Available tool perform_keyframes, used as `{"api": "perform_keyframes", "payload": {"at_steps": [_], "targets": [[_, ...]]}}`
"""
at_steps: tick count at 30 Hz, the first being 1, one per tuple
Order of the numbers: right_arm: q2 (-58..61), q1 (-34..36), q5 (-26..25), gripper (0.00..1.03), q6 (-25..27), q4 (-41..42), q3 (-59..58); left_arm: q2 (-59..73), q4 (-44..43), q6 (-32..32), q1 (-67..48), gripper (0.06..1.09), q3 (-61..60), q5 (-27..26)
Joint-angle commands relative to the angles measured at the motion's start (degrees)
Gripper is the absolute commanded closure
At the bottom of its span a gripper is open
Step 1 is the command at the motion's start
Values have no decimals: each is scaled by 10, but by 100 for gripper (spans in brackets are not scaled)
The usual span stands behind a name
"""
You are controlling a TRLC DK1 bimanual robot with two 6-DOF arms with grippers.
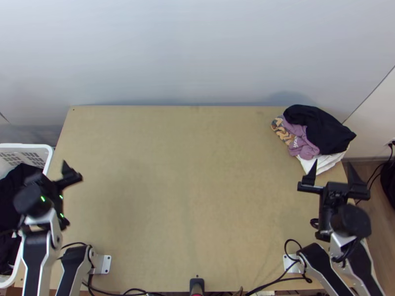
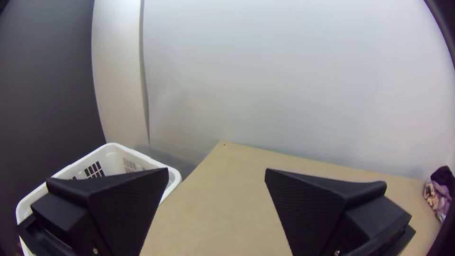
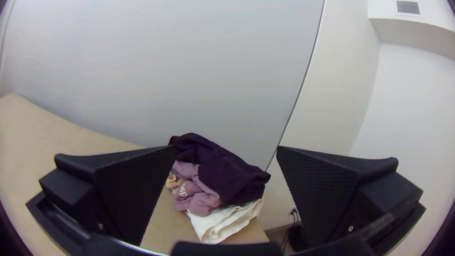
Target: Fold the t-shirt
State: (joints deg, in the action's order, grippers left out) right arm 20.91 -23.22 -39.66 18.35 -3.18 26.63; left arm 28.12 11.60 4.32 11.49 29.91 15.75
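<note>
At the far right corner of the pale wooden table (image 1: 187, 187): pile of garments (image 1: 316, 138). Dark bunched cloth (image 1: 323, 126) uppermost; crumpled mauve cloth (image 1: 302, 143) with white print and orange-patterned cloth (image 1: 280, 129) alongside; cream cloth (image 1: 326, 162) beneath. Which is the t-shirt, cannot tell. It may equally be among the dark fabric (image 1: 15, 197) in the white perforated plastic basket (image 1: 27, 146) off the left edge.

Risks, as judged:
(1) Wrong garment picked, since the layers overlap and no shirt outline can be read.
(2) Too deep a bite at the pile takes two layers, or drags the stack off the corner.
(3) A lift from the basket snags on the rim, or arrives as a tight wad with sleeves and hem buried; first fold then likely crooked.

Relative positions: right pincer (image 3: 226, 148) near the right edge, fingers wide apart, nothing gripped; pile ahead of it, toward the far edge. Left pincer (image 2: 217, 170) by the left edge, fingers likewise spread and unloaded; basket close by, pile well apart.
</note>
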Motion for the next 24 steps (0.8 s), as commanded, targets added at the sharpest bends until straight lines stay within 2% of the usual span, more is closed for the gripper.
{"api": "perform_keyframes", "payload": {"at_steps": [1, 5, 12, 18, 24], "targets": [[108, -9, 5, 4, -112, -166, 156, 178, -3, 38, 173, 10, 106, -100], [150, -17, 7, 4, -146, -238, 220, 288, -13, 38, 289, 10, 166, -163], [224, -12, 7, 4, -199, -333, 294, 483, -45, 35, 441, 10, 242, -198], [246, -16, 11, 5, -206, -322, 327, 605, -124, 23, 532, 11, 249, -208], [260, -15, 11, 5, -207, -323, 315, 746, -163, 15, 602, 11, 290, -205]]}}
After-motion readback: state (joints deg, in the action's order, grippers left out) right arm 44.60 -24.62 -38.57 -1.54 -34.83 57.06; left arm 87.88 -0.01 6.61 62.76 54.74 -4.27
